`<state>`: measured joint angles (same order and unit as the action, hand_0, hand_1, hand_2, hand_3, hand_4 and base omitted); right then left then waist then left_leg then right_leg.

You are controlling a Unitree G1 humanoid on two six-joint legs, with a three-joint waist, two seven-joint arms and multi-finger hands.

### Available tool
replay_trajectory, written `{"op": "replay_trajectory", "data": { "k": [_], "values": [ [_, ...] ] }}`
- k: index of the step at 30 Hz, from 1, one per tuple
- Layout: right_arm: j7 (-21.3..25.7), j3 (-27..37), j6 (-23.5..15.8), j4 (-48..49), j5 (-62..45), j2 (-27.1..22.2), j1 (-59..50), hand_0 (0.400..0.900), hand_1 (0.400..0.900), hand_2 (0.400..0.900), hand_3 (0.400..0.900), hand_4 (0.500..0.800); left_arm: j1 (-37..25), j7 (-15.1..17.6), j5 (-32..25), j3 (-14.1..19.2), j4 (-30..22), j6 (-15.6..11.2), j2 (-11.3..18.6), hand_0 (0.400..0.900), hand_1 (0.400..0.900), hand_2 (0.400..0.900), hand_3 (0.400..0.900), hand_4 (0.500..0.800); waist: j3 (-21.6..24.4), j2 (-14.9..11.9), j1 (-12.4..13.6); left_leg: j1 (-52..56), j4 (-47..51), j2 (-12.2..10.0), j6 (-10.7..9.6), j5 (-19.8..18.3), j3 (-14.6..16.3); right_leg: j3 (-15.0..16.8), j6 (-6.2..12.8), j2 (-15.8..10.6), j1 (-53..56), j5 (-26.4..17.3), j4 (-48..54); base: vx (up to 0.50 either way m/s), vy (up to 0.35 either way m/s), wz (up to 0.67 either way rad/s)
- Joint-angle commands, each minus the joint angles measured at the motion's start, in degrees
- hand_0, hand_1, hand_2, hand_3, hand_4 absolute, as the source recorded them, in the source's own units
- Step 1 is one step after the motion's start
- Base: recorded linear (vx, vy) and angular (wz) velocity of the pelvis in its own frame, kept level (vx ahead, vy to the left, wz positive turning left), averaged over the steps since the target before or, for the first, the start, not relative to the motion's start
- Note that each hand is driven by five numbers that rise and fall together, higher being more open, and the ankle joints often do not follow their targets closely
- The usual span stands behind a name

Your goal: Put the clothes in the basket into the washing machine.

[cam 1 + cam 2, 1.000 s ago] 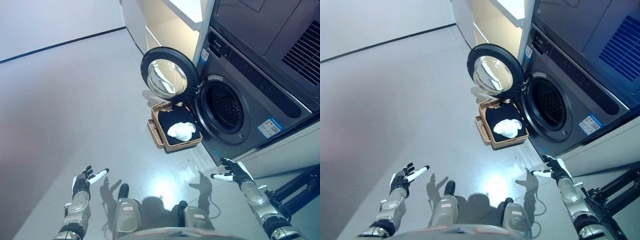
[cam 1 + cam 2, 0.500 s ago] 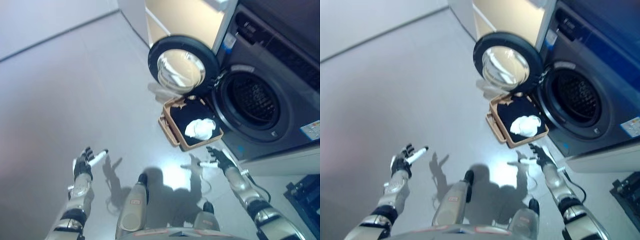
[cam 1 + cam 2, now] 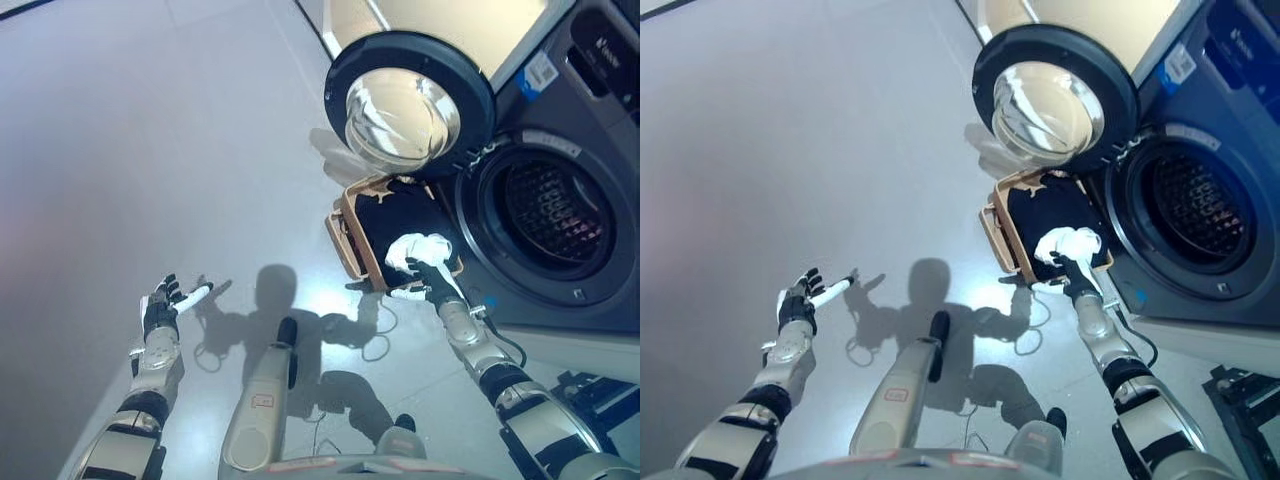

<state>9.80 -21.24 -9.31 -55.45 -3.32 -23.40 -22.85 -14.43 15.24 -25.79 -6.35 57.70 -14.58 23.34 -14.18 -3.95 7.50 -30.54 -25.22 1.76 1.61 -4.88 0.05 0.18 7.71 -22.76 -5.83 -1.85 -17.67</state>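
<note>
At about eight o'clock the left hand hovers over the bare floor, fingers spread and holding nothing, much as it did a second ago. Right of centre the tan basket sits on the floor just under the swung-open round door of the washing machine; it holds a dark garment with a white cloth bunched at its near end. The whole view has tipped forward and closer since a second ago, so that is the camera moving, yet the right hand has also come in from well apart at four o'clock to the basket's near rim, just beside the white cloth. Its fingers look relaxed and open, not yet round any fabric. My reading: the reach is nearly done and the first pick is next; nothing has gone into the drum, at three o'clock. The right eye view shows the hand overlapping the cloth's lower edge more clearly; contact cannot be told.
</note>
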Motion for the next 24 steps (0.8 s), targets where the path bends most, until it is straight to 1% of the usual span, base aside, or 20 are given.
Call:
{"op": "replay_trajectory", "data": {
  "k": [1,2,4,5,6,7,9,10,12,14,15,16,17,18,20,21,22,24],
  "values": [
    [0.42,0.15,-2.87,2.94,-1.25,-2.43,-0.98,0.900,0.900,0.900,0.900,0.800,0.86,0.39,0.17,5.01,-3.05,-4.11,3.19,0.900,0.900,0.900,0.900,0.800,0.84,2.37,0.04,4.43,10.44,-0.08,-0.77,4.61,-5.93,2.09,0.40,0.43,-0.97,-20.03,-4.24,0.22,0.200,0.03],
    [0.30,-0.22,-2.93,1.86,-1.18,-2.17,-1.69,0.900,0.900,0.900,0.900,0.800,1.03,0.38,0.00,5.24,-2.95,-4.31,3.12,0.900,0.900,0.900,0.900,0.800,0.49,2.27,-0.24,5.83,11.03,0.45,-0.52,3.98,-5.64,1.17,0.43,0.77,-3.09,-19.09,-2.89,0.24,0.143,0.09],
    [0.19,-0.67,-2.84,0.56,-0.68,-1.99,-2.65,0.900,0.900,0.900,0.900,0.800,0.87,0.18,-1.06,5.74,-1.81,-4.41,2.72,0.900,0.900,0.900,0.900,0.800,-0.56,2.73,-1.14,8.20,11.53,0.86,-0.23,3.29,-5.54,0.74,0.21,3.25,-6.59,-14.27,-1.06,0.24,0.072,0.24],
    [0.17,-1.03,-2.83,-0.29,-0.33,-2.07,-3.28,0.900,0.900,0.900,0.900,0.800,0.32,0.07,-1.78,5.87,-0.58,-4.52,2.47,0.900,0.900,0.900,0.900,0.800,-1.41,3.33,-1.84,10.07,12.04,0.89,-0.32,2.71,-5.65,0.00,0.16,5.08,-9.21,-10.07,1.08,0.27,0.023,0.46],
    [0.22,-1.12,-2.84,-0.57,-0.26,-2.13,-3.70,0.900,0.900,0.900,0.900,0.800,-0.36,-0.19,-2.32,5.62,0.17,-4.49,2.39,0.900,0.900,0.900,0.900,0.800,-2.09,3.53,-2.70,11.59,11.95,1.17,-0.40,2.05,-6.06,-0.12,0.44,5.73,-10.47,-8.41,3.14,0.33,-0.024,0.70],
    [0.15,-1.30,-2.83,-0.95,-0.21,-2.17,-3.92,0.900,0.900,0.900,0.900,0.800,-0.96,-0.47,-2.64,5.33,0.88,-4.47,2.19,0.900,0.900,0.900,0.900,0.800,-2.68,3.69,-3.79,13.57,12.40,1.51,-0.69,1.37,-6.97,0.42,0.87,6.61,-11.18,-7.37,5.94,0.33,-0.074,0.78],
    [0.05,-1.10,-2.81,-0.81,-0.01,-2.37,-3.84,0.900,0.900,0.900,0.900,0.800,-1.58,-0.91,-2.50,5.10,1.56,-4.55,2.06,0.900,0.900,0.900,0.900,0.800,-3.60,3.57,-5.46,16.99,12.81,2.05,-1.31,-0.35,-8.78,1.75,1.97,7.47,-12.46,-7.61,10.50,0.32,-0.115,0.73],
    [0.09,-1.09,-2.72,-0.75,0.14,-2.29,-3.88,0.900,0.900,0.900,0.900,0.800,-1.51,-1.04,-2.68,5.17,1.57,-4.52,2.00,0.900,0.900,0.900,0.900,0.800,-3.97,3.36,-5.92,18.04,12.53,2.16,-1.65,-1.07,-9.53,2.35,2.45,7.43,-12.92,-8.65,11.76,0.29,-0.169,0.61],
    [0.17,-1.33,-2.50,-1.12,0.57,-2.15,-4.28,0.900,0.900,0.900,0.900,0.800,-1.33,-1.05,-3.20,5.45,1.37,-4.64,2.25,0.900,0.900,0.900,0.900,0.800,-4.63,2.90,-6.31,18.99,11.40,2.09,-2.22,-2.53,-11.03,2.81,3.25,6.88,-14.35,-10.66,13.02,0.21,-0.221,0.60],
    [0.46,-1.76,-2.20,-1.58,1.83,-2.78,-5.34,0.900,0.900,0.900,0.900,0.800,-2.11,-0.66,-4.07,5.23,0.79,-4.92,2.59,0.900,0.900,0.900,0.900,0.800,-5.81,2.40,-6.53,18.06,8.83,2.01,-3.01,-4.29,-12.74,2.92,3.69,6.40,-16.45,-11.60,12.46,0.14,-0.295,0.81],
    [0.97,-1.91,-1.67,-1.58,3.22,-3.60,-5.62,0.900,0.900,0.900,0.900,0.800,-2.50,-0.55,-4.16,4.96,0.53,-4.77,2.70,0.900,0.900,0.900,0.900,0.800,-5.95,2.03,-6.35,16.75,5.64,2.12,-3.45,-5.90,-13.17,1.81,3.51,5.51,-15.90,-10.21,12.46,0.12,-0.312,0.80],
    [1.71,-2.03,-1.65,-2.22,3.63,-3.56,-6.37,0.900,0.900,0.900,0.900,0.800,-2.77,-0.42,-4.22,4.84,0.10,-4.87,2.73,0.900,0.900,0.900,0.900,0.800,-6.40,1.92,-6.42,15.98,4.79,1.93,-3.58,-6.55,-13.47,1.53,3.19,6.35,-16.48,-9.47,11.59,0.10,-0.269,0.72],
    [2.44,-1.67,-1.46,-4.21,3.77,-3.65,-6.98,0.900,0.900,0.900,0.900,0.800,-2.42,-0.27,-5.04,4.80,-0.35,-5.07,2.15,0.900,0.900,0.900,0.900,0.800,-6.73,2.50,-6.15,14.88,3.57,2.00,-3.76,-6.59,-13.88,1.46,2.91,6.97,-17.71,-9.15,9.79,0.10,-0.235,0.58],
    [2.56,-1.91,-0.70,-8.13,5.32,-4.24,-8.28,0.900,0.900,0.900,0.900,0.800,-2.17,-0.64,-6.32,4.71,-0.28,-4.91,1.47,0.900,0.900,0.900,0.900,0.800,-6.87,3.36,-5.61,14.16,4.36,1.27,-4.32,-5.70,-14.52,-0.48,2.68,6.68,-18.26,-8.04,8.10,0.09,-0.202,0.61],
    [4.54,-1.59,0.25,-13.32,7.77,-6.07,-11.27,0.900,0.900,0.900,0.900,0.800,-1.62,-1.23,-6.51,2.95,-1.10,-5.05,-0.41,0.900,0.900,0.900,0.900,0.800,-7.21,5.12,-5.38,13.96,8.17,0.04,-5.27,-3.36,-14.99,-3.52,2.40,5.47,-17.92,-7.76,8.50,0.05,-0.203,0.85],
    [6.03,-0.84,0.63,-15.34,8.75,-8.55,-13.19,0.900,0.900,0.900,0.900,0.800,-1.85,-1.26,-7.51,1.69,-4.12,-5.64,-1.46,0.900,0.900,0.900,0.900,0.800,-7.98,6.91,-5.55,11.88,10.30,-1.49,-6.39,-1.09,-13.10,-5.62,2.69,4.20,-19.10,-8.03,9.35,-0.03,-0.132,0.73],
    [6.03,-0.86,0.61,-15.37,8.75,-8.60,-13.21,0.900,0.900,0.900,0.900,0.800,-1.85,-1.23,-7.50,1.69,-4.14,-5.63,-1.51,0.900,0.900,0.900,0.900,0.800,-7.85,6.98,-5.59,11.75,10.34,-1.51,-6.42,-1.05,-13.17,-5.69,2.67,4.21,-19.20,-8.04,9.36,-0.04,-0.089,0.45],
    [7.97,-2.08,1.63,-17.61,11.24,-12.25,-15.99,0.900,0.900,0.900,0.900,0.800,-3.34,-1.52,-8.82,0.30,-4.98,-5.67,-3.03,0.900,0.900,0.900,0.900,0.800,-9.52,8.66,-5.73,10.16,12.43,-3.11,-7.47,0.90,-10.10,-6.51,2.47,4.09,-21.37,-7.93,9.17,-0.02,-0.050,0.04]
  ]
}}
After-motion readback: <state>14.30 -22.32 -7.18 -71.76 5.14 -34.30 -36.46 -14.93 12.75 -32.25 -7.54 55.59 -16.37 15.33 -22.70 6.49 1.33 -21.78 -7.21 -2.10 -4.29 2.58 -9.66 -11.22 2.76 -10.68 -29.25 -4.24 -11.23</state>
